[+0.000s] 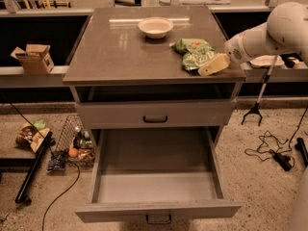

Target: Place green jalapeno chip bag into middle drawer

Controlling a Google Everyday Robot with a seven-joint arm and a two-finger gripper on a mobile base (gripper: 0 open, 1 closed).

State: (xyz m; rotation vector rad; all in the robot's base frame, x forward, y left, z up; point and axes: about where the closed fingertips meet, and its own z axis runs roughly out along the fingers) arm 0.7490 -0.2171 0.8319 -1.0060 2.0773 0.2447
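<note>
The green jalapeno chip bag (193, 53) lies crinkled on the right part of the cabinet top (120, 52). My gripper (213, 65) comes in from the right on a white arm, and its cream-coloured fingers sit at the bag's right front edge, low over the top. The middle drawer (156, 177) is pulled out wide below, a deep grey box with a bare floor and a dark loop handle (158, 219) on its front.
A white bowl (155, 27) stands at the back middle of the top. A shallower shut drawer front (155, 113) with a black handle is above the open drawer. A wire basket (77, 146), cables and a cardboard box (34, 57) are at the left; a cable (269, 150) lies on the floor at the right.
</note>
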